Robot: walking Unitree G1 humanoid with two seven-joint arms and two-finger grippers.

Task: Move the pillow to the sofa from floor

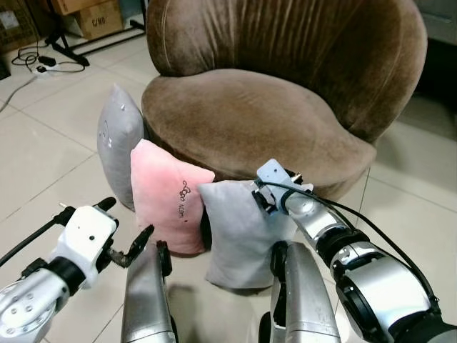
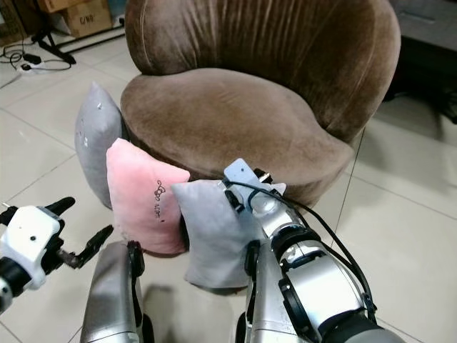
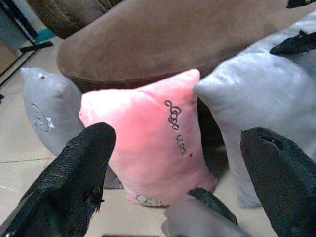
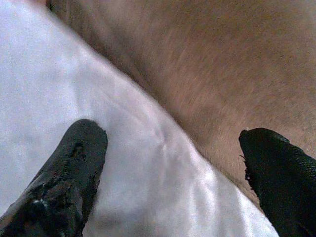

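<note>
The top of the sofa is cut off by the frame. The small print on the pink pillow cannot be read. The right end effector's fingertips are open over the top edge of the near grey pillow.

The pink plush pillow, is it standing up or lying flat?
Standing up: the pink plush pillow rests on its bottom edge on the tiled floor, leaning against the brown velvet sofa.

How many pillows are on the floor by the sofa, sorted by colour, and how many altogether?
Grey pillows: 2, one at the far left and one at the right with the right gripper open over its top edge.
Pink pillows: 1, between them.
Total: 3, all standing on the floor against the brown sofa.
</note>
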